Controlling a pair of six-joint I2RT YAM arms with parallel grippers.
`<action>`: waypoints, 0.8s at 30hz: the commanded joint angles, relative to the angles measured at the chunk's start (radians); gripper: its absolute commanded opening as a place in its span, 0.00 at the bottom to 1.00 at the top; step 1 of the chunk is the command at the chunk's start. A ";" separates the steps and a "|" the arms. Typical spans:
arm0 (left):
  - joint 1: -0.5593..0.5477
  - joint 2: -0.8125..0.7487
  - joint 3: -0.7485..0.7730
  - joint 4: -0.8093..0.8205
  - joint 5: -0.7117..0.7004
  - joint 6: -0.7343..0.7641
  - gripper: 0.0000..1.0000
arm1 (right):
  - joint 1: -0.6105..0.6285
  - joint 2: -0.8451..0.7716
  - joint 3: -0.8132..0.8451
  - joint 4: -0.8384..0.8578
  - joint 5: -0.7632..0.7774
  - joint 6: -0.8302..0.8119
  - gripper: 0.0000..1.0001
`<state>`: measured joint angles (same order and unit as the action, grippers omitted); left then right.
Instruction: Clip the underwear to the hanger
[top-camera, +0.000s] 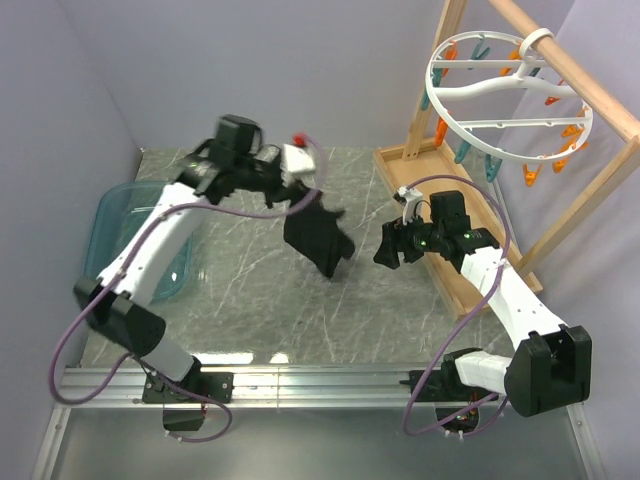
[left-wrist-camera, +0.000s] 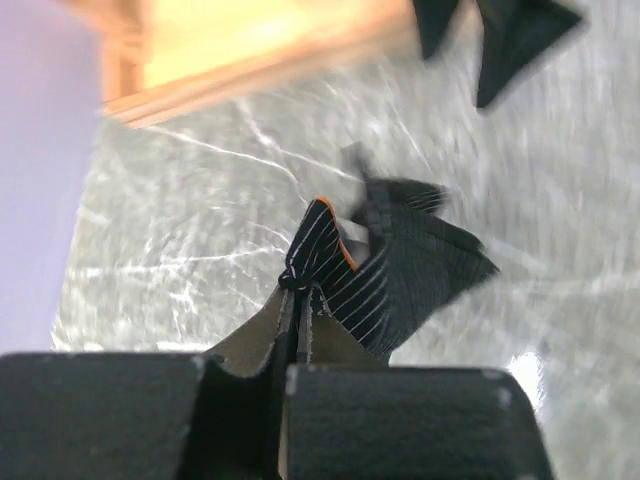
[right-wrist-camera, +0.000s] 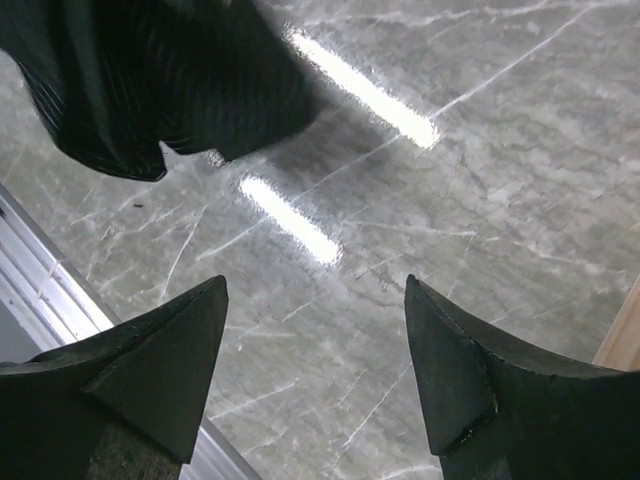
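**Left arm.** The left arm (top-camera: 160, 235) reaches over the middle of the desk (top-camera: 250, 290). The left fingers (left-wrist-camera: 410, 420) are clenched on a bunched edge of the underwear (top-camera: 320, 238), and fabric is squeezed into the narrow seam between them. In the wrist view the garment (left-wrist-camera: 400, 270) fans out below the grip. It is dark with fine pale stripes, and a thin orange edge shows at the fold.

**Task item.** The underwear hangs from the left fingers over the centre of the desk, to the left of the right arm and well apart from the hanger (top-camera: 480, 88). Whether its lowest corner touches the desk cannot be told.

**Right arm.** The right fingers (right-wrist-camera: 170, 370) are spread wide and grasp nothing, with bare marbled surface between them. They point toward the garment (right-wrist-camera: 150, 80), near it but not touching.

**Hanger.** The white ring hangs at the upper right from the top bar of a wooden frame rack (top-camera: 590, 190). Orange and teal clothespins (top-camera: 530, 175) dangle from its rim. No fabric is clipped to it.

**Other.** A translucent blue tub (top-camera: 115, 215) sits at the left edge of the desk, partly behind the left arm.
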<state>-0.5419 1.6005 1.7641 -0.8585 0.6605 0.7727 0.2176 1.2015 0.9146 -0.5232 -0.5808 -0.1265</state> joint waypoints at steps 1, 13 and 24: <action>0.103 -0.131 -0.089 0.238 0.253 -0.327 0.00 | -0.011 -0.022 0.029 0.064 -0.011 0.005 0.78; 0.120 -0.301 -0.656 -0.187 0.217 0.188 0.00 | -0.007 0.026 0.013 0.091 -0.076 0.021 0.74; -0.018 -0.453 -0.927 -0.280 0.016 0.419 0.00 | 0.090 0.161 0.118 0.111 -0.090 0.054 0.64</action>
<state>-0.5293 1.1961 0.8604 -1.1088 0.7242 1.0901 0.2523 1.3182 0.9577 -0.4553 -0.6472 -0.0994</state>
